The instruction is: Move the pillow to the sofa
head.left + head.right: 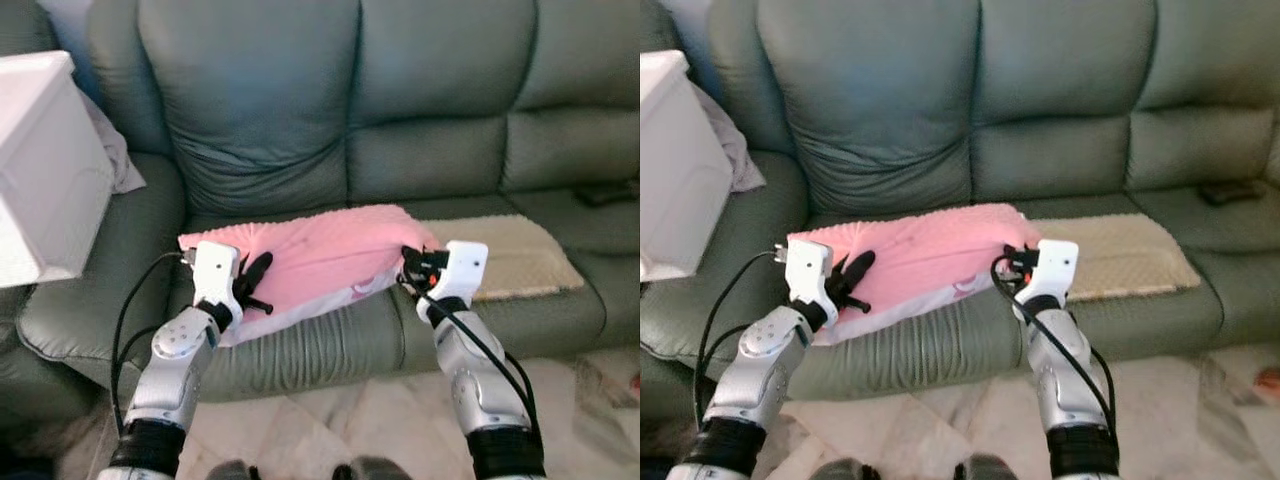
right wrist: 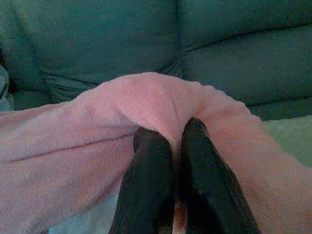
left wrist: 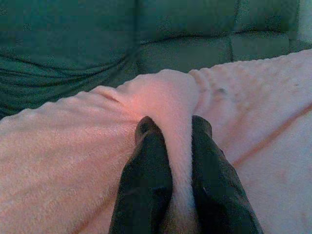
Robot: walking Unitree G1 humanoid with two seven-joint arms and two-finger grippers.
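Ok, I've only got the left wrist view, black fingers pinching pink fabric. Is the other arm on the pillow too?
Observer: Yes, the right claw is shut on the pillow's opposite end.
Operator: Is the pillow on the sofa?
Observer: Not yet, it's held up over the sofa's seat cushion, left claw pinching its near left edge.
Operator: Anything beside it?
Observer: A beige mat lies on the seat to its right.
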